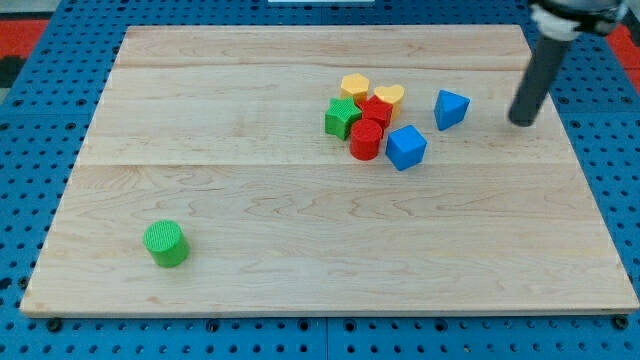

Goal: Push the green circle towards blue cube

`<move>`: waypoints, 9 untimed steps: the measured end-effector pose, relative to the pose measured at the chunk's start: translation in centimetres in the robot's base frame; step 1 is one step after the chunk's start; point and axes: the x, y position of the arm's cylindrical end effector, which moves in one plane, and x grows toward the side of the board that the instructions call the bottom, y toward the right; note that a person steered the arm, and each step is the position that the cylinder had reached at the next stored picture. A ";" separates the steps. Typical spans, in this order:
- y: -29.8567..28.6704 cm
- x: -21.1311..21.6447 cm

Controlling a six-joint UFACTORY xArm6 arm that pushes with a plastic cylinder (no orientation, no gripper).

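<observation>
Tip parked far from the green circle, nothing pushed yet.

My tip [521, 121] is a bare rod with nothing to open or close, and it touches no block; it sits near the board's [300, 290] right edge, toward the top right corner, just right of the blue triangular block [451, 108]. The green circle [165, 244] stands alone near the bottom left corner, well apart from everything. The blue cube [406, 147] lies right of centre in the upper half, at the lower right of a tight cluster: green star [342, 118], red cylinder [366, 139], another red block [375, 110], yellow hexagon [354, 87], yellow heart [389, 96]. I judge I must cross the board and get behind the circle on its lower left side, so the push runs up and right toward the cube.
</observation>
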 end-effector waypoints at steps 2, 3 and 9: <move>-12.6 1.1; -7.0 5.8; -47.4 18.6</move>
